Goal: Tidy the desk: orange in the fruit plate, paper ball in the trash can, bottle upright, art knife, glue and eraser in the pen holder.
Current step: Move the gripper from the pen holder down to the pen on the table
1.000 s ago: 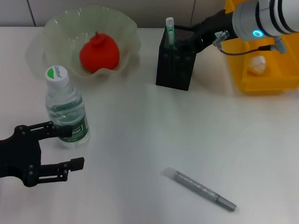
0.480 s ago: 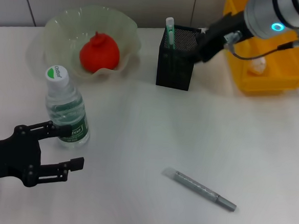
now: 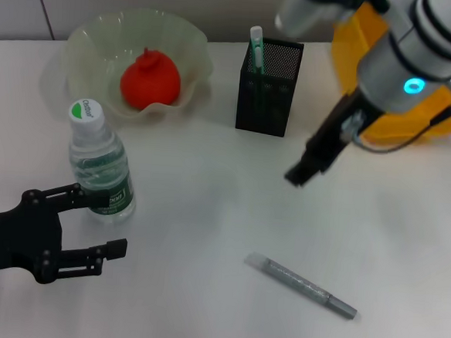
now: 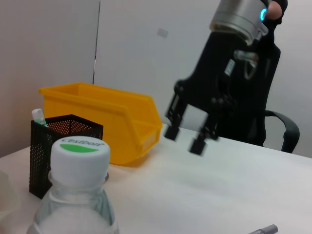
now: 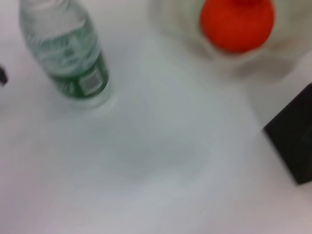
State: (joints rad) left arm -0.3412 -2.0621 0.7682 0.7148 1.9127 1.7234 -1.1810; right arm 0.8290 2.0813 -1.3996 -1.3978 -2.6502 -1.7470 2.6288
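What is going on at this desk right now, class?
The right hand hangs open and empty over the table between the pen holder and the grey art knife, which lies flat. The left hand sits open beside the upright bottle. The orange is in the fruit plate.

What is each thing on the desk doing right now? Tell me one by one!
Orange: sitting in the fruit plate.
Bottle: upright, cap on.
Pen holder: upright, one white-and-green item sticking out.
Art knife: lying flat on the desk.
Right gripper: open, empty, above the desk.
Left gripper: open, beside the bottle.
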